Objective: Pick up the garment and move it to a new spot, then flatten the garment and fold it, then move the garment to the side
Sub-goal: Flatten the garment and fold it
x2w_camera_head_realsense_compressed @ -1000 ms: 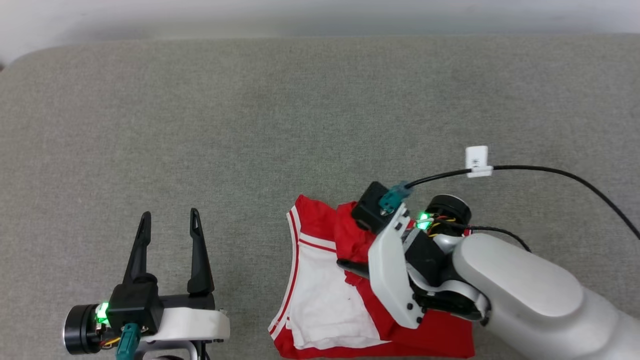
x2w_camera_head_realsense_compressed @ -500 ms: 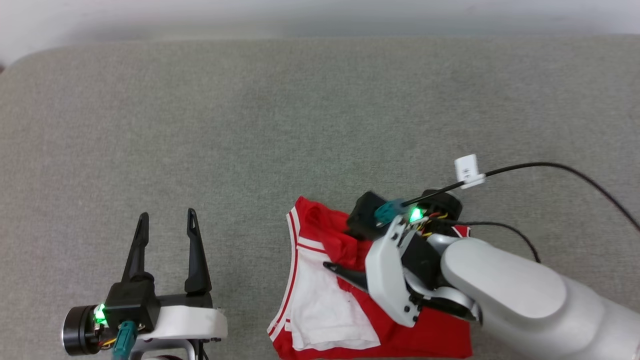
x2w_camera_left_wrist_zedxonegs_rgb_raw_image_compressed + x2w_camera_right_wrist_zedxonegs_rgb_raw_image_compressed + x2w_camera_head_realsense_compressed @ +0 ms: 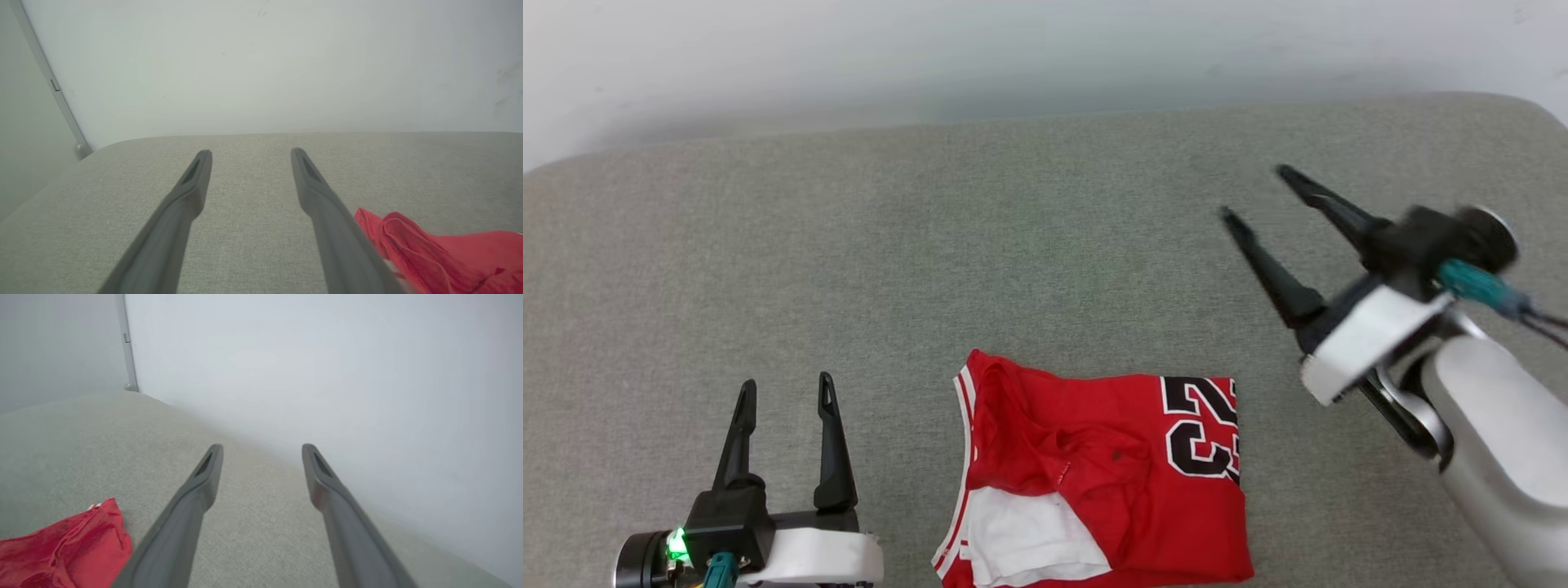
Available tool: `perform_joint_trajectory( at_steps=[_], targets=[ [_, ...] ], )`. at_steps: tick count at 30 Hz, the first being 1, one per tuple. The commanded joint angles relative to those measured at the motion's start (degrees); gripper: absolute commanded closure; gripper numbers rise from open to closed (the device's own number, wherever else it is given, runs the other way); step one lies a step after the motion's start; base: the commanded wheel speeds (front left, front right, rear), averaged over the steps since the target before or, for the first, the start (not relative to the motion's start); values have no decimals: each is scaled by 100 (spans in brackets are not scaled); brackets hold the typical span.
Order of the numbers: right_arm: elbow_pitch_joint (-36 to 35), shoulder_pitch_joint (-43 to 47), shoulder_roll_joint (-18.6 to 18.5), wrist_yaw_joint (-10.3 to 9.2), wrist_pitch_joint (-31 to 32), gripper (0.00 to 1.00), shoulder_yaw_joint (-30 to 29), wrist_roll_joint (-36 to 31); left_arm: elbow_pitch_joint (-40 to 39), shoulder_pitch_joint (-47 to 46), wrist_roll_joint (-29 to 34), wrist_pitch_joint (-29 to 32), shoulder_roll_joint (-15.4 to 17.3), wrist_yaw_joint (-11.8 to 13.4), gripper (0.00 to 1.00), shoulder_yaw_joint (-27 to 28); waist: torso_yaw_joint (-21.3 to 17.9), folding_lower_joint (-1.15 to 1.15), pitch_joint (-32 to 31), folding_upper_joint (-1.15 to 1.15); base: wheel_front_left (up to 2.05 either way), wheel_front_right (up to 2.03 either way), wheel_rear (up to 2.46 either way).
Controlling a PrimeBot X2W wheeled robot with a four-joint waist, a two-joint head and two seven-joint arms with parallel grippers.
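The red garment [image 3: 1094, 482] lies folded into a rough rectangle at the front middle of the grey cushion, black white-outlined lettering at its right edge and a white sleeve at its lower left. A corner of the garment [image 3: 441, 257] shows in the left wrist view, and the garment [image 3: 61, 551] also sits at the lower left of the right wrist view. My left gripper [image 3: 784, 390] stands open to the left of the shirt, nothing between its fingers. Raised at the right, my right gripper [image 3: 1254, 192] is open and empty, well clear of the shirt.
The grey fabric surface [image 3: 931, 269] stretches wide behind and to both sides of the shirt. A pale wall [image 3: 1013, 49] runs along its far edge. The surface's rounded corners show at the far left and far right.
My right gripper let go of the shirt, lifted and swung away to the right, now open. The head camera shifted, so the whole picture moved. The lettering is now uncovered.
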Motion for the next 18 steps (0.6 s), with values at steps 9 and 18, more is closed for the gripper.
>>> perform_joint_trajectory(
  at_steps=[9,18],
  targets=[
    [-459,1847,903,-2,-435,0,-2443,-1408,58,177,39,-13,-4,-64,0,27,-157,0,-152,0,0,0,0],
    [-1576,3566,1830,-2,-435,0,-3543,-1947,114,377,89,-13,-5,-120,0,-18,-259,0,-339,0,0,0,0]
  ],
)
